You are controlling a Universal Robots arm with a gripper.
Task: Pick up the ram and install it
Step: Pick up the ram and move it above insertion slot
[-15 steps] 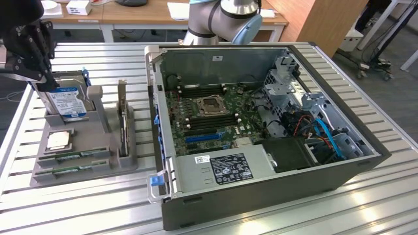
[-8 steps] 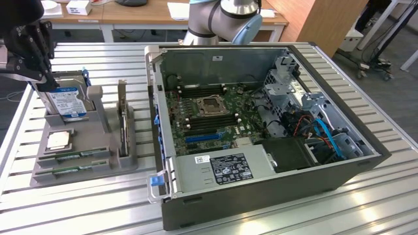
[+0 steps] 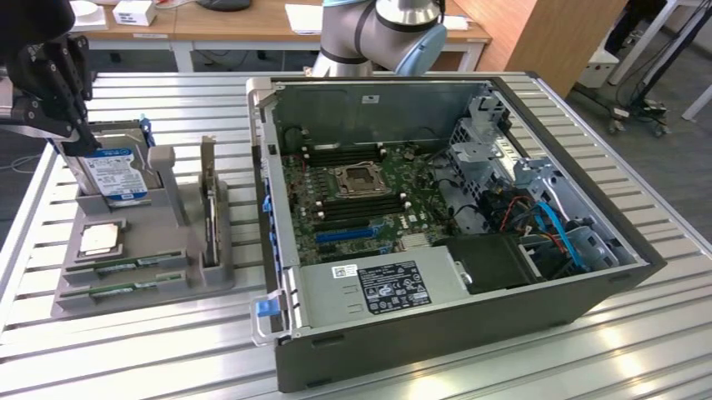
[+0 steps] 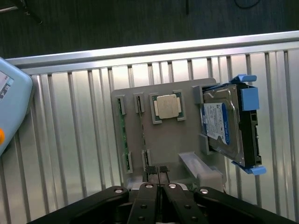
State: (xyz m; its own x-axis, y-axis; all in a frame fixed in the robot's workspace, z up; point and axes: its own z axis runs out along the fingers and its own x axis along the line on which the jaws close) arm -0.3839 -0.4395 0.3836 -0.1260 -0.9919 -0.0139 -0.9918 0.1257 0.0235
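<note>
The slatted desk (image 3: 623, 333) carries an open computer case (image 3: 445, 208) and, beside it, a grey holder (image 3: 198, 279). The hand (image 4: 159, 171), clenched on nothing, hangs above the holder. The ram (image 3: 125, 267) sits slotted along the holder's edge farthest from the hard drive (image 3: 112, 175).

Silver-grey arm (image 3: 403, 10), round tube sections, pale-blue joint cap (image 3: 429, 40). Matte black gripper (image 4: 156, 171): angular link bars, 4 small silver pins (image 4: 149, 186) across the knuckles, slim fingers (image 4: 151, 173) w/ ribbed tips. Links mirror each other side to side; edges catch light.
</note>
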